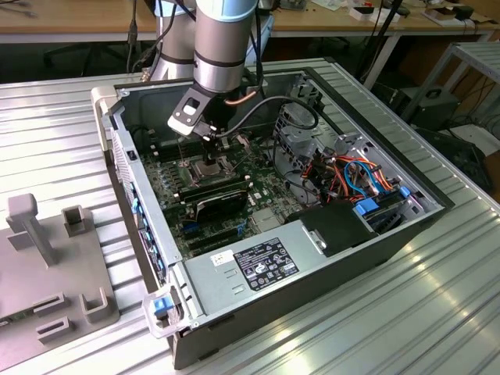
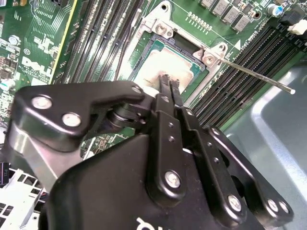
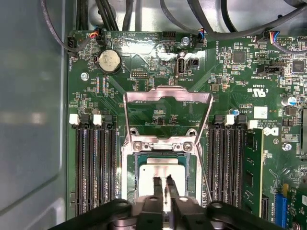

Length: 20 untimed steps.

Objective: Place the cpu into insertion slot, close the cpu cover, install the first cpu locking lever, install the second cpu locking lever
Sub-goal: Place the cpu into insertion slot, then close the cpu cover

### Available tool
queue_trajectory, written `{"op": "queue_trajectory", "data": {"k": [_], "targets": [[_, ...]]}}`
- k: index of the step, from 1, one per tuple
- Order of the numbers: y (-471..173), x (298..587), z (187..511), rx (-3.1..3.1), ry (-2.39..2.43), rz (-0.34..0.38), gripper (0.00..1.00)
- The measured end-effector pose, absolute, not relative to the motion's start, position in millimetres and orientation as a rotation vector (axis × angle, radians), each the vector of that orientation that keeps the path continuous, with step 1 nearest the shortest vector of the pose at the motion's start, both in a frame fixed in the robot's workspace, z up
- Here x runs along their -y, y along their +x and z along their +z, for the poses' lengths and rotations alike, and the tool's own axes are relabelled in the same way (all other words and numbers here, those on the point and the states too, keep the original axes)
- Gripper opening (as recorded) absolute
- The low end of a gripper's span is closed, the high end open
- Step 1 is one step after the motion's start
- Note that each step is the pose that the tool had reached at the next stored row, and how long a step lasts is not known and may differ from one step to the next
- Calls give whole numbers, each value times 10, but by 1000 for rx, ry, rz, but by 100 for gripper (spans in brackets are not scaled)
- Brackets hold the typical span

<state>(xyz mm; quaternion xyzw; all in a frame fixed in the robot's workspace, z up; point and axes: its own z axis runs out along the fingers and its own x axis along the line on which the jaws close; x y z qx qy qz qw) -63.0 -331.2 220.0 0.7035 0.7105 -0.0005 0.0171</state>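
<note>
cpu: lies flat in the insertion slot, silver top up, level with the metal rim.
cpu cover: swung open on its hinge, standing up from the green motherboard, window frame clear of the chip.
locking lever: thin rod, unlatched, angled out from the socket corner.
gripper: directly over the chip's middle; fingers drawn close together with a thin slit between the tips, nothing pinched.
exterior view: arm reaching down into the open computer case.
</note>
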Motion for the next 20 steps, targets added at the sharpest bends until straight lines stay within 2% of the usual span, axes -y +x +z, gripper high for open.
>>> {"op": "queue_trajectory", "data": {"k": [1, 20], "targets": [[-630, 3312, 2200, -2208, 2186, -2, 11], [-630, 3312, 2220, -2208, 2186, -3, 11]]}}
